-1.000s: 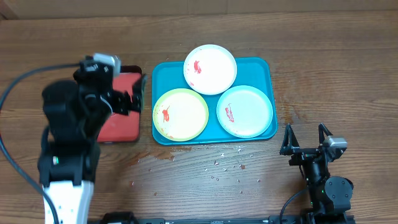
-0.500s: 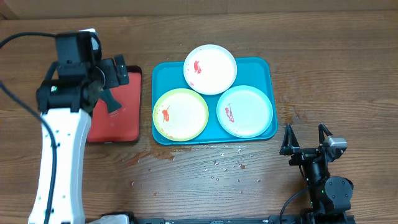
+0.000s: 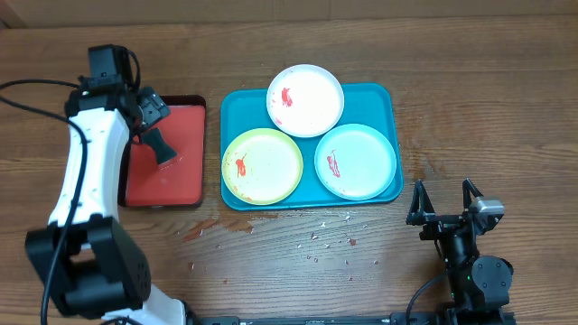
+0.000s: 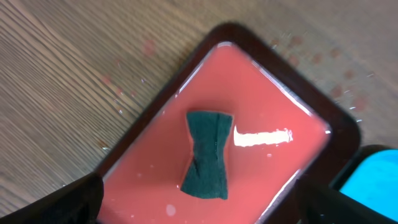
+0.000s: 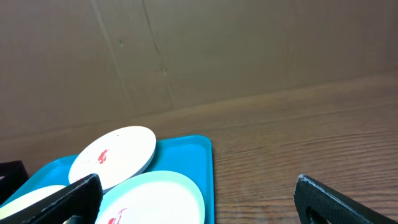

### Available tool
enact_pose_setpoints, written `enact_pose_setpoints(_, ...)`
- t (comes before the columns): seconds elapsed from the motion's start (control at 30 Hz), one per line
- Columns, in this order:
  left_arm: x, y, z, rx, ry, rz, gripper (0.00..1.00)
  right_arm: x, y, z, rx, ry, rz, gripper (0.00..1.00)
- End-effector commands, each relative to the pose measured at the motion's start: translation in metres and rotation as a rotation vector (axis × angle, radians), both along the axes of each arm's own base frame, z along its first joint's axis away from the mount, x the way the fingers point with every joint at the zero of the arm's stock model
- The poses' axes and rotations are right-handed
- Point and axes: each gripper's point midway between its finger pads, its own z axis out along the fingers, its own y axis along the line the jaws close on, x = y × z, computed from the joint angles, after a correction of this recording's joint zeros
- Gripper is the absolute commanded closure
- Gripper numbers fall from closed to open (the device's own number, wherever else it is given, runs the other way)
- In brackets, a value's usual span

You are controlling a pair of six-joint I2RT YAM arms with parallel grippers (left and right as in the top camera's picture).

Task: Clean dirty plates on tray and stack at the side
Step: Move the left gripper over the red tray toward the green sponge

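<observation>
three red-smeared plates (image 3: 305, 99) sit on the teal tray (image 3: 238, 110); left of it the left end effector (image 3: 149, 110) hangs spread open above a green sponge (image 4: 206, 154), the right end effector (image 3: 442, 200) released off its near right corner.

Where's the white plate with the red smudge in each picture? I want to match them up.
Overhead: the round white plate with a red smear sits top centre, on the far edge of the large teal-blue plastic tray.
Left wrist: not in it; only a corner of the tray shows, bottom right.
Right wrist: lower left, on the tray.
Shared landmark: the tray, seen in all three views.
</observation>
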Motion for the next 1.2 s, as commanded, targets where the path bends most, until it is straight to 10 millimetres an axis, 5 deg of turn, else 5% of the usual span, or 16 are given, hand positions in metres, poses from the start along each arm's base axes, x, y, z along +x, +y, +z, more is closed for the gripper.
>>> enact_pose_setpoints(0.0,0.01,-0.003,-0.014,-0.021,0.013,0.019,0.06,0.0,-0.001,-0.002,-0.007,-0.005,-0.007,0.0)
enact_pose_setpoints(0.17,0.013,-0.002,-0.043,-0.031,0.071,0.019,0.13,0.0,-0.001,-0.002,-0.007,-0.005,-0.007,0.0)
enact_pose_setpoints(0.7,0.03,-0.012,-0.117,-0.101,0.149,-0.043,0.13,0.0,-0.001,-0.002,-0.007,-0.005,-0.007,0.0)
enact_pose_setpoints(1.17,0.044,-0.002,-0.119,-0.026,0.118,-0.083,0.18,0.0,-0.001,-0.002,-0.007,-0.005,-0.007,0.0)
